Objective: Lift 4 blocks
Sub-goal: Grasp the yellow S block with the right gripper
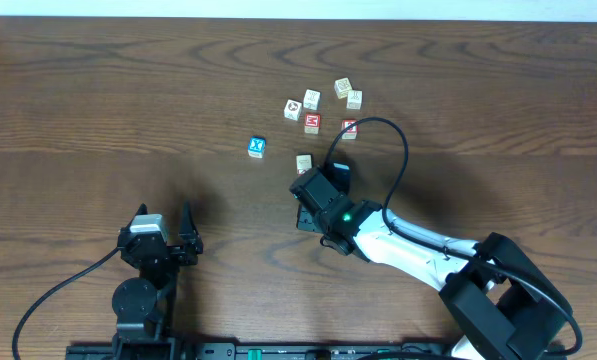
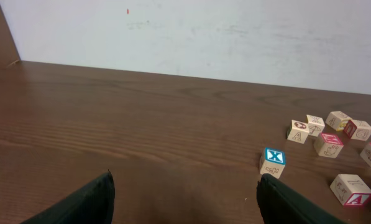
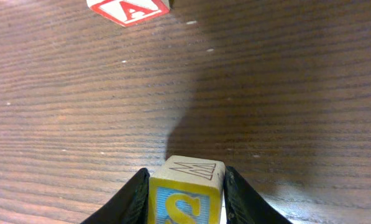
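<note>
Between the fingers of the right end effector (image 3: 186, 186) a yellow-edged block (image 3: 192, 170) is pinched, one finger pressed against each of its sides. A yellow "S" on white is shown on its near face. Whether it is raised off the bench (image 3: 284, 87) cannot be told. Just ahead of it, a block with a red "A" face (image 3: 129, 9) is seen lying on the wood. Farther back, a cluster of six blocks (image 1: 312, 98) is gathered, and a blue "X" block (image 1: 257, 147) is set apart from it. Well away, the left end effector (image 2: 185, 190) is held with its fingers spread wide.
</note>
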Controlling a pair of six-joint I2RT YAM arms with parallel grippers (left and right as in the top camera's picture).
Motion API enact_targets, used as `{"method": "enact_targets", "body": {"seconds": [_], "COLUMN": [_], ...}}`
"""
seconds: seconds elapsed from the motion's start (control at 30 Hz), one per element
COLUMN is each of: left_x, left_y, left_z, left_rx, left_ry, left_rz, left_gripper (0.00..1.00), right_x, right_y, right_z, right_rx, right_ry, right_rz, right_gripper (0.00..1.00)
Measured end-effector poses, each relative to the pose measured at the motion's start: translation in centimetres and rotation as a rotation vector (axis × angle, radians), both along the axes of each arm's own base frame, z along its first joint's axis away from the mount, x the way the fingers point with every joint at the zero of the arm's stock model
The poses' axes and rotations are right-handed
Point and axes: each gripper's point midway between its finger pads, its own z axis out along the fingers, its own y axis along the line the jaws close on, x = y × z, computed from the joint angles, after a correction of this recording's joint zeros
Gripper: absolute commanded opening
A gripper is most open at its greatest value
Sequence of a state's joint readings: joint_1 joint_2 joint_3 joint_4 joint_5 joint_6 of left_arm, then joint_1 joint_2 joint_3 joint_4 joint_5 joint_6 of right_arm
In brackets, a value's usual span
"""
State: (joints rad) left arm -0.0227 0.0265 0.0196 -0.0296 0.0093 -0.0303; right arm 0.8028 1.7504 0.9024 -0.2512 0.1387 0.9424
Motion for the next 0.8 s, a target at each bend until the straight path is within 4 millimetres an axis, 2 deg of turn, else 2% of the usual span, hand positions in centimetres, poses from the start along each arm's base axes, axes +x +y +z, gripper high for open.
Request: {"method": "enact_targets", "body": {"seconds": [0.43, 0.8], "left_x": [0.0, 0.0], "left_y": [0.0, 0.0], "left_z": [0.0, 0.0], "left_rx": [0.0, 0.0], "left_ry": [0.0, 0.0], "left_rz": [0.0, 0.0], "left_gripper": [0.73, 0.74], "right_x": [0.0, -1.3], "right_y": [0.0, -1.9], "right_z": [0.3, 0.2], "right_rx": [-0.049, -0.138], "right_ry": [-0.023, 0.031], "right_rz": [0.076, 0.09], "right_gripper": [0.17, 0.14]}}
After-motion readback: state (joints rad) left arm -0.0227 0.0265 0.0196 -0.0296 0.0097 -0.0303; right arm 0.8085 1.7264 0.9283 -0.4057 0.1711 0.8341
